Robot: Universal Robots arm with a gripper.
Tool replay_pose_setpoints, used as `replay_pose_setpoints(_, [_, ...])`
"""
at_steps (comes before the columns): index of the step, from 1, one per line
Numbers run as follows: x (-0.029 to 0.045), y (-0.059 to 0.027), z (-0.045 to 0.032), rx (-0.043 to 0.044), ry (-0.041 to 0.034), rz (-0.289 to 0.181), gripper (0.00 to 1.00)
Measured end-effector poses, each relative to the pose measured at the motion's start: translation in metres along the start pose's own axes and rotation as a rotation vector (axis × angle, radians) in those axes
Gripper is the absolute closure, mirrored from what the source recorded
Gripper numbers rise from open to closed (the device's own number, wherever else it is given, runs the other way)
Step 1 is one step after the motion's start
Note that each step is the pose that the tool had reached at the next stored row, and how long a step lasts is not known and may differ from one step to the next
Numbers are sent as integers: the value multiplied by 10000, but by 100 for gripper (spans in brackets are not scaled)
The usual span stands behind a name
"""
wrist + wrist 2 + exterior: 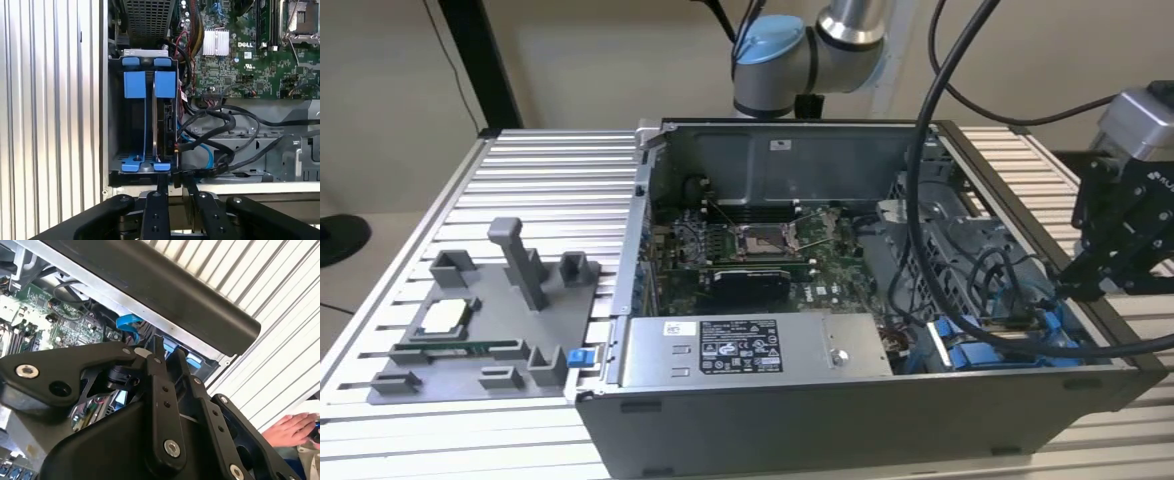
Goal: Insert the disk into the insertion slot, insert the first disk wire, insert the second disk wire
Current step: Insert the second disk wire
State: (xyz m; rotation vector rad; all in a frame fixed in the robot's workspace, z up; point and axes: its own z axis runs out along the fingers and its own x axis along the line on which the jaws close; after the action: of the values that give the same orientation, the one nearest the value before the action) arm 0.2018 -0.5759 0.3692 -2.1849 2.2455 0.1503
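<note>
In the first wrist view the insertion slot, a grey bay with blue tabs and rails, holds the disk edge-on in the compartment nearer the motherboard. A black wire plug sits against the disk's edge. My gripper is at the bay's end by the case wall, its fingers slightly apart over the end of a black disk wire. In the exterior view the gripper hangs over the case's right wall beside the blue bay. The second wrist view shows the gripper with narrow fingers.
The open computer case lies on a slatted aluminium table. Inside are the motherboard, a grey labelled power-supply box, a perforated cage and loose black cables. A grey fixture tray lies at the exterior view's left. A person's hand rests nearby.
</note>
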Motion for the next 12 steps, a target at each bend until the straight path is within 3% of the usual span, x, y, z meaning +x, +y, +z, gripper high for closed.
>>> replay_pose_setpoints(1, [0, -7, 7, -53, -1, 3, 0])
replay_pose_setpoints(3, [1, -11, 17, -77, -34, 3, 0])
replay_pose_setpoints(6, [3, -13, 26, -83, -186, -8, 0])
replay_pose_setpoints(12, [11, -14, 38, -84, -206, 5, 0])
